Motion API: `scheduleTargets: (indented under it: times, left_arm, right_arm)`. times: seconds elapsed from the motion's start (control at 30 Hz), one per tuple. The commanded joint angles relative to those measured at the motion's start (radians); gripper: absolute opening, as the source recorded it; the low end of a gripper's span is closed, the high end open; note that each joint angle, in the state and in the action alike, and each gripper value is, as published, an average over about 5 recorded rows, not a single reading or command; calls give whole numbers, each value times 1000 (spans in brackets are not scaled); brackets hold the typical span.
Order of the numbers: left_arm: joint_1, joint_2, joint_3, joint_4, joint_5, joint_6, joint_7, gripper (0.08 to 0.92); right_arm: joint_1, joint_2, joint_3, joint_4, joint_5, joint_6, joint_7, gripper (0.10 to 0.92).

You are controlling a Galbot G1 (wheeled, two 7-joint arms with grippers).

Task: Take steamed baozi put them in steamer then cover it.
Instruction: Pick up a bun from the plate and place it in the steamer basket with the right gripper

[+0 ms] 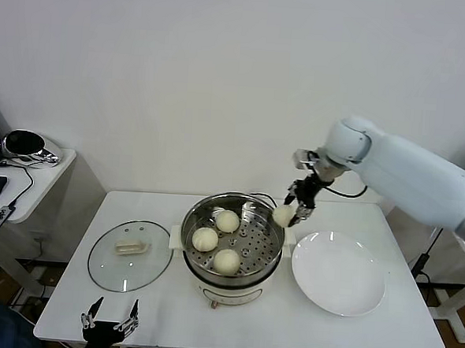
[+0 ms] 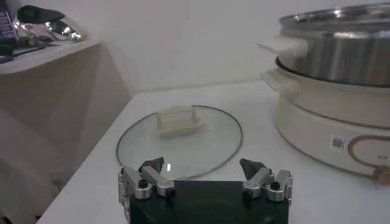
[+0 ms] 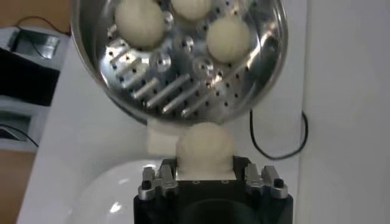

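Four baozi were in view, three already in the steamer and one in the air. Going from the left: a low side table (image 1: 39,176) stood beside the white worktop (image 1: 239,320), well apart from the action. The left gripper (image 1: 110,318) sat parked at the worktop's near left edge, its fingers spread apart with nothing between them. Just beyond it, the glass lid (image 1: 129,255) lay flat on the worktop with its cream handle up, beside the steamer and not on it.

The steamer (image 1: 233,241) stood at the middle of the worktop, uncovered. On its perforated tray rested three baozi: one toward the left (image 1: 205,238), one toward the back (image 1: 227,221) and one toward the front (image 1: 227,261), spaced a little apart.

Over the steamer's right rim, the right gripper (image 1: 291,213) hung with its fingers clamped on the fourth baozi (image 1: 283,216), which was held clear of the tray. In the right wrist view that bun (image 3: 204,146) sat between the fingers, with the tray's edge just past it.

Farther right, the white plate (image 1: 338,273) lay on the worktop just beside the steamer.
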Motion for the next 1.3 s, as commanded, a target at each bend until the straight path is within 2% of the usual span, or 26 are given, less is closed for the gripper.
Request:
scheduleTargets:
  times: [0.03,0.23,0.63,1.2,1.3]
  left_arm:
    - [-5,2,1,-1,-13,0,1,823]
    - [-21,5,1,15,-24,1,2,823]
    - [-32,9,-2,19,-39,1,1,823]
    - [-29,4,3,20,-38,0,2,823]
    - [-29,3,4,21,-37,0,3,823]
  right_arm:
    - [60,159,-88,-68,84,-40,-1,566]
    - [18,200,-96,-78,59,-50,8,568]
    - [-34,213,-121,-77,-84,-82,55,564]
    - [-63,207,-117,-53,-88,-123,89,569]
    - [-62,199,-112,-45,-86,-134,98,616]
